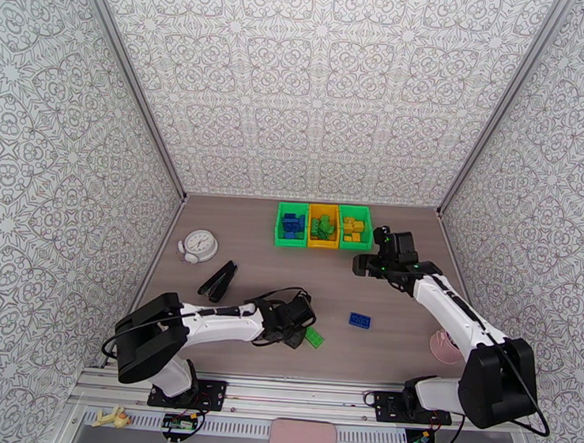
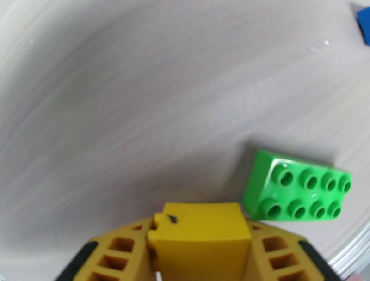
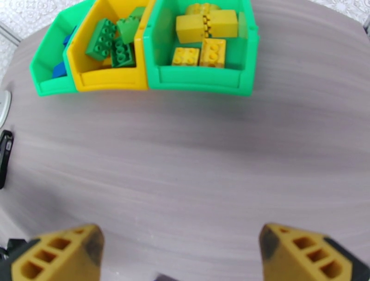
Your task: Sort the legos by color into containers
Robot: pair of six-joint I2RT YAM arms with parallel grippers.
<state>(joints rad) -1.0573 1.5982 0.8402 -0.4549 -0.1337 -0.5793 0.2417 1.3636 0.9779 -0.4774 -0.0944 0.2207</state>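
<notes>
Pick step, yellow brick. My left claw is clamped on a yellow lego near the worktop's near edge; a green lego lies just beside it on the right, and a blue lego sits loose further right. My right claw hangs with its fingers wide apart and empty, in front of the bins. The left green bin holds blues, the yellow bin holds greens and the right green bin holds yellows. Next I'd say lift straight up without nudging the green lego, carry it to the right green bin, then release. After that, two loose bricks look left.
</notes>
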